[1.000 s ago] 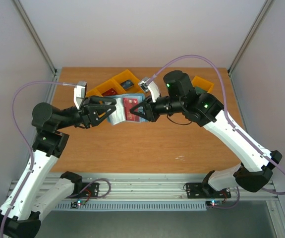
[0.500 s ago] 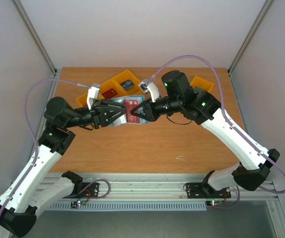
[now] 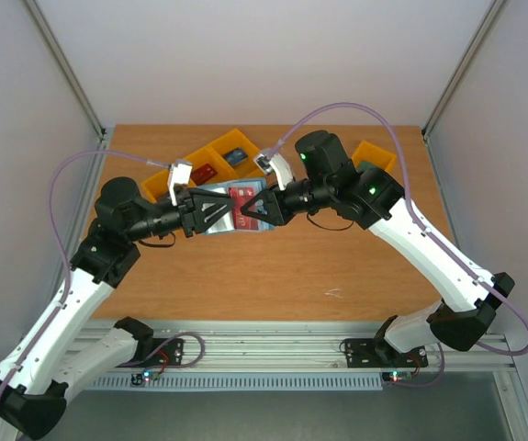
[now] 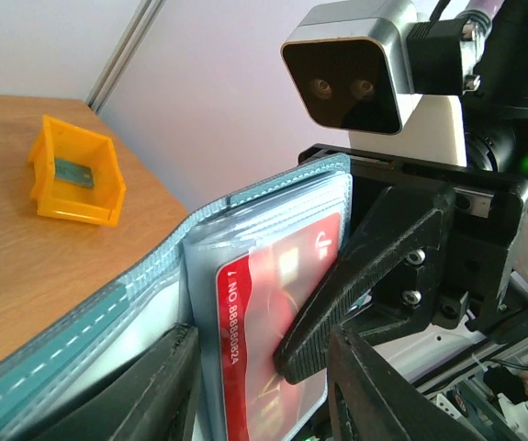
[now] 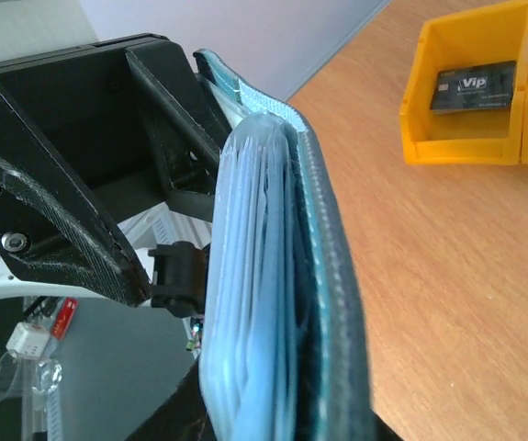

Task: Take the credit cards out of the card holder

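The blue-teal card holder (image 3: 223, 209) hangs open in the air between both grippers. My right gripper (image 3: 256, 209) is shut on its right half; in the right wrist view the holder (image 5: 286, 276) stands edge-on between the jaws (image 5: 282, 424). A red card (image 3: 242, 197) sits in a clear pocket, also seen in the left wrist view (image 4: 268, 312). One right fingertip presses on its face. My left gripper (image 4: 264, 395) is open, with its jaws on either side of the leaf that carries the red card. It also shows in the top view (image 3: 210, 211).
A row of orange bins (image 3: 210, 154) stands behind the holder, with a red card (image 3: 203, 172) and a blue card (image 3: 236, 157) inside. Another orange bin (image 3: 374, 152) is at the back right. One bin (image 5: 470, 87) holds a dark card (image 5: 473, 84).
My left arm has swung right and brought its open jaws down around the card holder. The right gripper and the holder have hardly moved sideways.
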Motion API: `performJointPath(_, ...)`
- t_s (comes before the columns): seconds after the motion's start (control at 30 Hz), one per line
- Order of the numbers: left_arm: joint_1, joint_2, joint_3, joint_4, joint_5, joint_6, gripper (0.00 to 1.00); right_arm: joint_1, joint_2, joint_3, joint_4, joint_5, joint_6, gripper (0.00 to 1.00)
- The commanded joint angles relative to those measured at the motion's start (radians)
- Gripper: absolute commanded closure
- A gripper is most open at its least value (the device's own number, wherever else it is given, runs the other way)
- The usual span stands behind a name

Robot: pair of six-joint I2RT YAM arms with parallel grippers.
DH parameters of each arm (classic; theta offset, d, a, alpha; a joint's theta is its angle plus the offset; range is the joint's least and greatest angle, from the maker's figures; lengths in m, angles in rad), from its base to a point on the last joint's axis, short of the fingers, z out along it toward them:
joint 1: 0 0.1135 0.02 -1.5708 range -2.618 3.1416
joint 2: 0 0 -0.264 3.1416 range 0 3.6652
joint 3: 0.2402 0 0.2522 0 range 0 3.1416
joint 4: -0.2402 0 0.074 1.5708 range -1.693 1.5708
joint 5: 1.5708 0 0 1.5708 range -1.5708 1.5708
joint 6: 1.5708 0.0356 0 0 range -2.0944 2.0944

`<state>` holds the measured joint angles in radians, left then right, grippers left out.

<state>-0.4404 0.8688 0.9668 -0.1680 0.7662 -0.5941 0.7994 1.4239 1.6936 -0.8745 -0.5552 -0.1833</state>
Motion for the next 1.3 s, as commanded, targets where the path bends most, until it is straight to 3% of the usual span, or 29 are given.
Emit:
performJointPath(0.0,-0.003,0.007,0.024,0.002,-0.027,0.014,0.59,0.012,-0.012,0.035,0.024,-0.068,-0.012,0.99)
performJointPath(0.17,-0.004,0.033,0.02,0.091,0.039,-0.04,0.58,0.043,0.003,0.037,0.018,-0.081,-0.036,0.99)
performJointPath(0.47,-0.025,0.053,0.015,0.396,0.259,-0.134,0.63,0.043,0.058,0.07,0.055,-0.033,-0.038,0.99)
performJointPath(0.7,-0.026,0.047,0.016,0.466,0.306,-0.18,0.8,0.041,0.149,0.149,0.03,0.094,0.051,0.99)
performJointPath(0.87,-0.026,0.045,0.014,0.456,0.304,-0.177,1.0,0.046,0.192,0.182,0.057,0.051,0.074,0.99)
performJointPath(1.0,-0.025,0.027,0.004,0.436,0.299,-0.16,1.0,0.036,0.161,0.147,0.07,0.023,0.053,0.99)
performJointPath(1.27,0.014,-0.007,-0.033,0.392,0.26,-0.154,1.0,-0.018,0.012,-0.001,0.098,-0.056,0.007,0.73)
